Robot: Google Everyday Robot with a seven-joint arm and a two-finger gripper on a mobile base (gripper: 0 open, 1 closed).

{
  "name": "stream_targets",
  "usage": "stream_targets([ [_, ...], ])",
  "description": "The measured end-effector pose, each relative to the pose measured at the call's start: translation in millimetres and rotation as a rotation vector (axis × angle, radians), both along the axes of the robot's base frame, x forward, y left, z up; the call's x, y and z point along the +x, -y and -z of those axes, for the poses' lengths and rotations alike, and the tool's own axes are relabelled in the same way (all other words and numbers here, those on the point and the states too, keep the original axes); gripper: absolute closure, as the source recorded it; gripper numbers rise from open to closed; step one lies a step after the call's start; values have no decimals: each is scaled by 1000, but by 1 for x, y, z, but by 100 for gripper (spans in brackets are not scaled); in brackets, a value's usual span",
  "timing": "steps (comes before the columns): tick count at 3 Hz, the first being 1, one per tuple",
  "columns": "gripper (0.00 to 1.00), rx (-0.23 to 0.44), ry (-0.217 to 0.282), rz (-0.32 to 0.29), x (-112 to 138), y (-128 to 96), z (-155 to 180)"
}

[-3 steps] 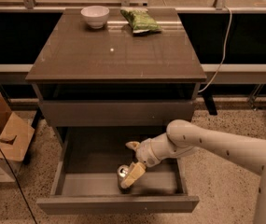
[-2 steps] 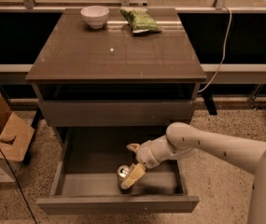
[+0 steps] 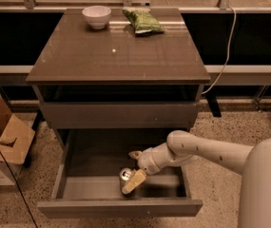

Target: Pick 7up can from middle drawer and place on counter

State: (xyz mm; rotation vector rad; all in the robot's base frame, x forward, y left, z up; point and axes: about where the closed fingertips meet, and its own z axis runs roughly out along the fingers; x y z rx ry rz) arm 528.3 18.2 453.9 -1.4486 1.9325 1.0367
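The middle drawer (image 3: 120,207) is pulled out wide below the grey cabinet. The 7up can (image 3: 125,175), with a silver top and a dark body, stands in the drawer near the front. My gripper (image 3: 134,167) reaches into the drawer from the right and is open. One fingertip (image 3: 135,154) is behind the can, and the other (image 3: 135,180) lies against the can's right front side. The counter (image 3: 120,56) is the glossy top of the cabinet, above the drawer.
A white bowl (image 3: 97,16) and a green snack bag (image 3: 143,20) sit at the counter's far edge. A closed grey drawer front (image 3: 120,115) is above the open drawer. Cardboard boxes (image 3: 4,141) stand on the floor at left. A cable (image 3: 226,42) hangs at right.
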Motion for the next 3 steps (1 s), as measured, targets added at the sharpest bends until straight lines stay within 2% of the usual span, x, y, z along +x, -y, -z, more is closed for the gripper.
stream_targets([
  [1, 19, -1, -46, 16, -3, -1, 15],
  [2, 50, -5, -75, 28, -8, 0, 22],
  [3, 73, -7, -80, 29, -10, 1, 19],
])
